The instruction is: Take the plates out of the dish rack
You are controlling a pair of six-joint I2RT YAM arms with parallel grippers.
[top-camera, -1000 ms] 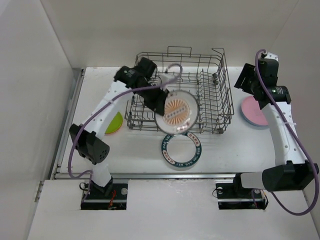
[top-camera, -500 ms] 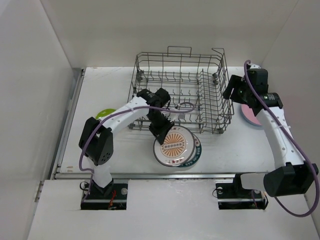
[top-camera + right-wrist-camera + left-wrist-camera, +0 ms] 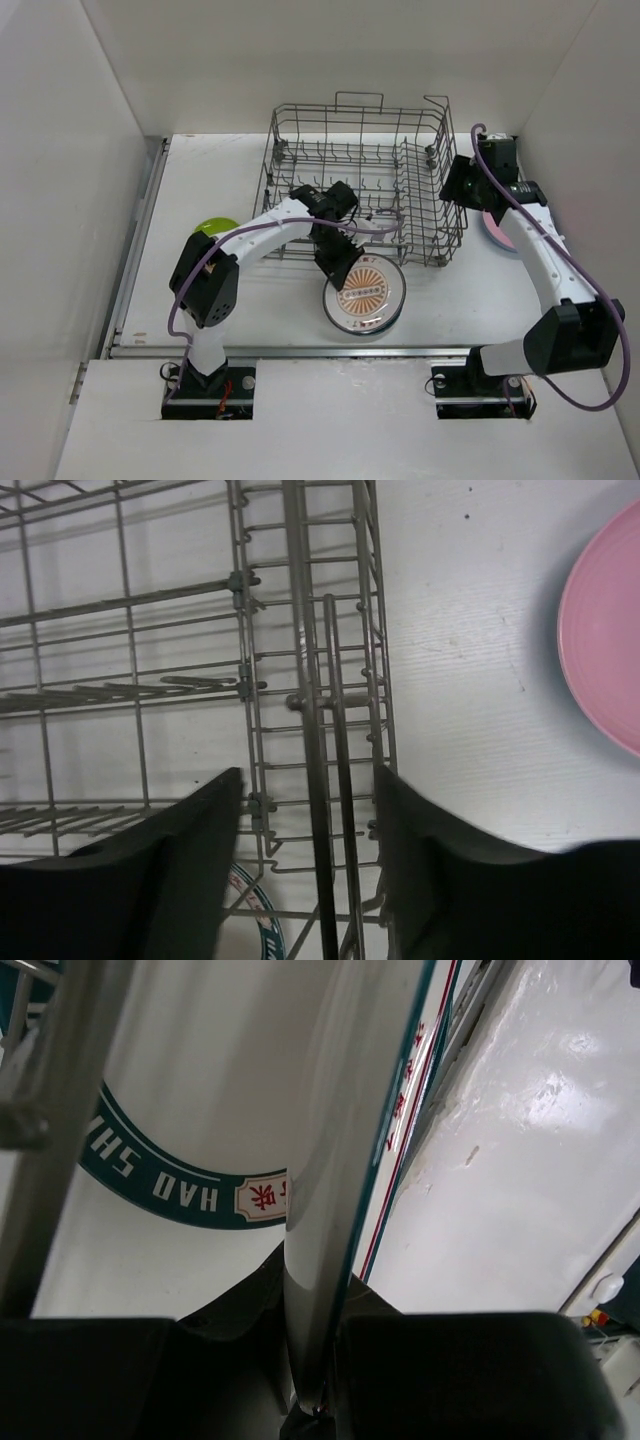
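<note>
The grey wire dish rack [image 3: 360, 180] stands at the table's middle back; I see no plate inside it. My left gripper [image 3: 338, 258] is shut on the rim of a white plate with an orange pattern [image 3: 367, 290], held low in front of the rack. It lies over a teal-rimmed white plate [image 3: 396, 314] on the table. In the left wrist view the held rim [image 3: 320, 1210] runs edge-on between my fingers, with the teal-rimmed plate [image 3: 190, 1192] beside it. My right gripper [image 3: 455, 185] is open over the rack's right wall [image 3: 310, 730]. The pink plate [image 3: 605, 630] lies to its right.
A lime green plate [image 3: 212, 226] lies on the table left of the rack, partly under my left arm. The pink plate [image 3: 495, 230] lies partly under my right arm. White walls close in on both sides and behind.
My left arm has carried the orange-patterned plate from the rack's front down over the teal-rimmed plate. My right arm has moved left from above the pink plate to the rack's right wall.
</note>
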